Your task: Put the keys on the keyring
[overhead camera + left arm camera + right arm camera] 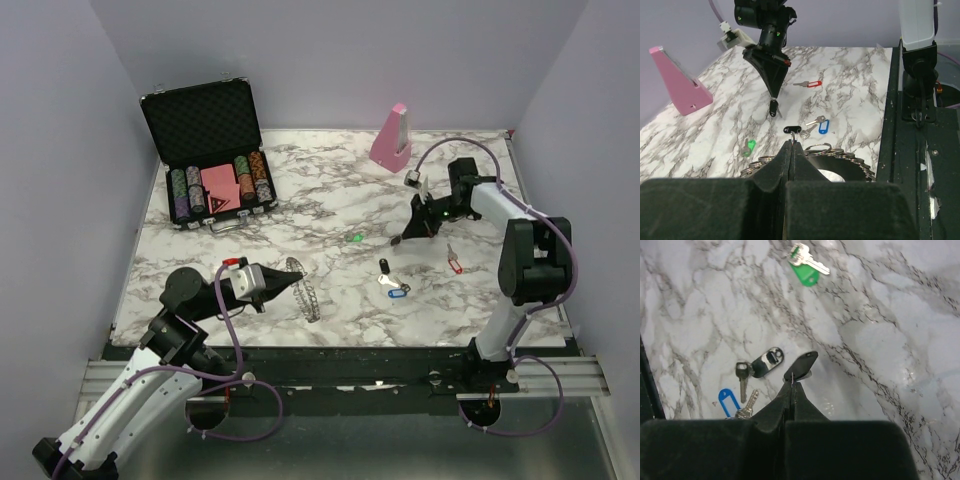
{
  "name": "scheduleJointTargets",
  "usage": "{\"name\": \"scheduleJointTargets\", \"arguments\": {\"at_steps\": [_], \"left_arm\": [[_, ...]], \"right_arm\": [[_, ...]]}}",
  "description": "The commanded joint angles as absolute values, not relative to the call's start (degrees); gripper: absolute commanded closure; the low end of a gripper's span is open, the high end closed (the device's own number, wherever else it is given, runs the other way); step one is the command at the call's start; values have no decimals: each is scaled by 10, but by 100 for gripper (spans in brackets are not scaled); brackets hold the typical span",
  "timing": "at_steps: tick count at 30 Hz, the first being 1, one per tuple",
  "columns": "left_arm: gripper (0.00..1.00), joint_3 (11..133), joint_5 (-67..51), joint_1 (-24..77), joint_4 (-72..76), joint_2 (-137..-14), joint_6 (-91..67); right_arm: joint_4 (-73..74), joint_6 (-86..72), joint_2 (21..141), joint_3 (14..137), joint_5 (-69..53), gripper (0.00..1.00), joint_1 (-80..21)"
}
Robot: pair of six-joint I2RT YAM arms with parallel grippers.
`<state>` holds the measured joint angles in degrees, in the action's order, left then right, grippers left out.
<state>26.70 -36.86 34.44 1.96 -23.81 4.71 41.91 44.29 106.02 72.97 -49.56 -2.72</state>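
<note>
Top view: left gripper (pixel 295 283) pinches the keyring (pixel 312 300), tilted on edge near the table's front. Left wrist: its fingers are pressed together on the rim. Right wrist: right gripper (pixel 791 382) nips a black-tagged key (pixel 804 365), with the green key (pixel 805 271) well beyond.

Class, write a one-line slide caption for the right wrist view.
The right gripper, shut on a black-tagged key, hangs over the marble table where a green-tagged key lies.
</note>
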Motion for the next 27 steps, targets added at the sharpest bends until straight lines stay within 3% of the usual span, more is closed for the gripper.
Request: {"name": "scheduleJointTargets", "arguments": {"at_steps": [1,9,18,27], "left_arm": [[100,258,-396,338,63,-236,50],[100,217,-430,336,189,-214,3],[100,237,-447,355,304,-283,-106],[100,289,-396,465,253,-327,-3]], "right_arm": [[527,551,1006,746,-598,99,-28],[815,841,969,802,-696,99,-27],[813,829,842,795,-732,99,-67],[814,824,752,810,-760,100,-120]]}}
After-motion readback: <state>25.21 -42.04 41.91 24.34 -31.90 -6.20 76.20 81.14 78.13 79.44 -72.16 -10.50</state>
